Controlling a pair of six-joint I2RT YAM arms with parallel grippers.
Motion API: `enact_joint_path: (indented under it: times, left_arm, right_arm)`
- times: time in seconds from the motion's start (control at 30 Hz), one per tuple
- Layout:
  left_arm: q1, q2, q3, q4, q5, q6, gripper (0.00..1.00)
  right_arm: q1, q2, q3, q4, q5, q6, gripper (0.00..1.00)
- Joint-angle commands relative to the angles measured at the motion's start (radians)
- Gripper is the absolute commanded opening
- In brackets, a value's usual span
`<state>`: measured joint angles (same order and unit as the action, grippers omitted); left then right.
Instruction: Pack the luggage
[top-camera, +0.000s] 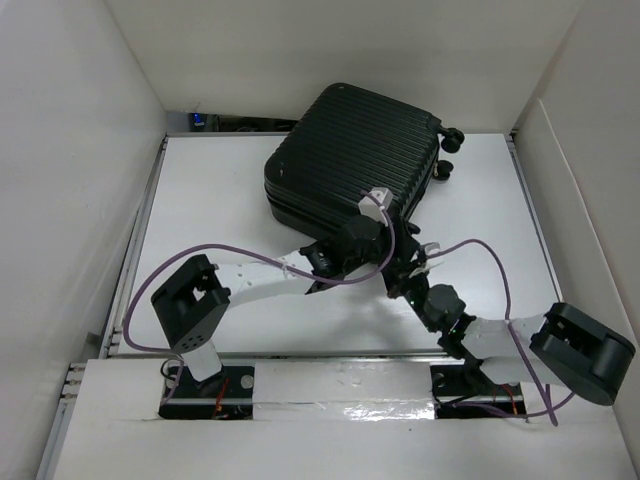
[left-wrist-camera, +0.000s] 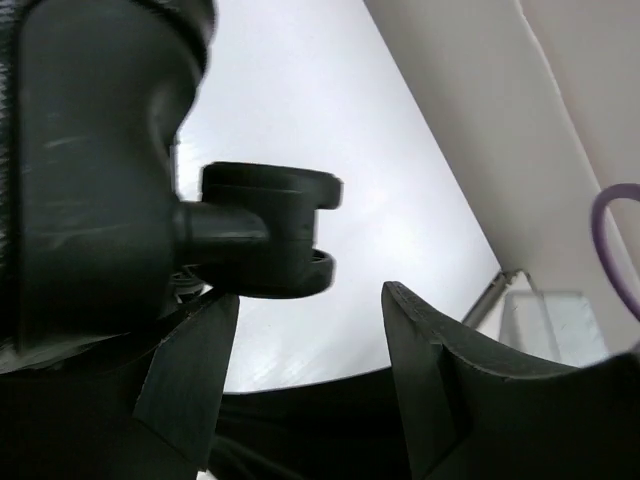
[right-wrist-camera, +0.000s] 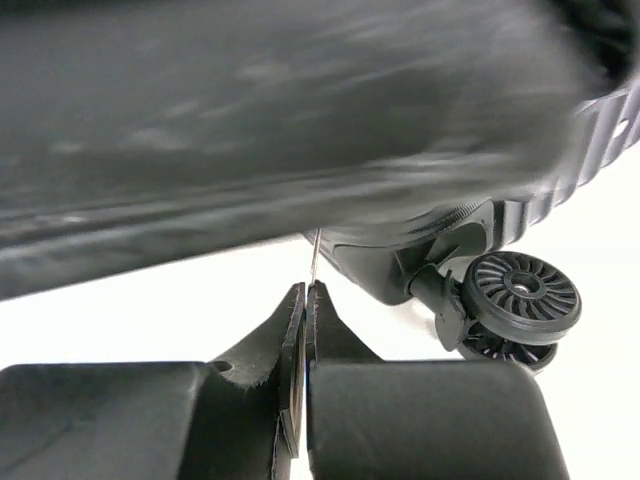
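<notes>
Closed hard-shell suitcase (top-camera: 350, 150) lies flat at far-centre of counter (top-camera: 220, 200), long axis diagonal, wheels (top-camera: 455, 134) far-right; both tools at its near edge: right tool (right-wrist-camera: 305, 300) clenched on thin tab (right-wrist-camera: 314, 255) by the seam, left tool (left-wrist-camera: 305, 330) released alongside.
</notes>
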<state>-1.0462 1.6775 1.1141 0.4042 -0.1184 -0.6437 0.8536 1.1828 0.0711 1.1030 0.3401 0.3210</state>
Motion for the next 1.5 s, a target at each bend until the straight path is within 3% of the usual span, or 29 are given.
enact_joint_path:
  times: [0.0, 0.2, 0.33, 0.43, 0.53, 0.7, 0.73, 0.87, 1.0, 1.17, 1.2, 1.23, 1.27, 1.3, 1.37, 1.47]
  left_arm:
    - [0.054, -0.01, 0.121, 0.15, -0.021, 0.019, 0.57]
    - [0.054, -0.021, 0.249, -0.01, 0.155, 0.029, 0.69]
    - [0.054, -0.051, 0.257, -0.015, 0.246, 0.001, 0.76]
    - [0.064, -0.134, 0.248, -0.065, 0.188, 0.042, 0.77]
    - [0.158, -0.278, 0.161, -0.076, 0.018, 0.067, 0.79]
    - [0.466, -0.346, 0.131, -0.155, -0.081, 0.003, 0.8]
    - [0.589, -0.316, 0.159, -0.186, -0.075, -0.037, 0.77]
    - [0.859, -0.208, 0.233, -0.298, 0.06, -0.047, 0.74]
    - [1.011, -0.13, 0.244, -0.355, 0.114, 0.007, 0.73]
    - [1.023, -0.072, 0.123, -0.3, 0.212, 0.026, 0.73]
    - [1.023, -0.067, 0.095, -0.242, 0.232, 0.0, 0.72]
    - [1.023, -0.052, 0.058, -0.216, 0.252, -0.008, 0.72]
    - [1.023, -0.039, 0.055, -0.196, 0.287, -0.014, 0.72]
    - [1.023, -0.026, 0.059, -0.193, 0.299, -0.014, 0.72]
    - [1.009, 0.017, 0.102, -0.215, 0.293, 0.007, 0.72]
    - [0.973, 0.053, 0.151, -0.266, 0.277, 0.056, 0.72]
  right_arm:
    - [0.149, 0.029, 0.074, 0.067, 0.025, -0.042, 0.0]
    - [0.196, 0.239, 0.188, 0.15, -0.006, -0.045, 0.0]
    - [0.26, 0.409, 0.266, 0.286, 0.147, -0.013, 0.0]
    - [0.281, 0.5, 0.268, 0.394, 0.177, 0.006, 0.0]
    - [0.292, 0.459, 0.184, 0.4, 0.201, 0.039, 0.0]
    - [0.303, 0.309, 0.128, 0.215, 0.178, 0.07, 0.0]
    - [0.321, 0.263, 0.128, 0.148, 0.177, 0.069, 0.0]
    - [0.337, 0.154, 0.119, 0.023, 0.178, 0.075, 0.0]
    - [0.381, -0.013, 0.104, -0.168, 0.149, 0.093, 0.0]
    - [0.432, -0.23, 0.128, -0.581, 0.152, 0.17, 0.0]
    - [0.432, -0.271, 0.159, -0.636, 0.14, 0.177, 0.03]
    - [0.432, -0.285, 0.179, -0.737, 0.12, 0.179, 0.16]
    - [0.432, -0.299, 0.202, -0.799, 0.102, 0.175, 0.49]
    - [0.432, -0.333, 0.261, -0.862, 0.083, 0.17, 0.62]
    - [0.432, -0.38, 0.32, -1.045, 0.027, 0.153, 0.78]
    - [0.432, -0.524, 0.4, -1.212, 0.019, 0.145, 0.8]
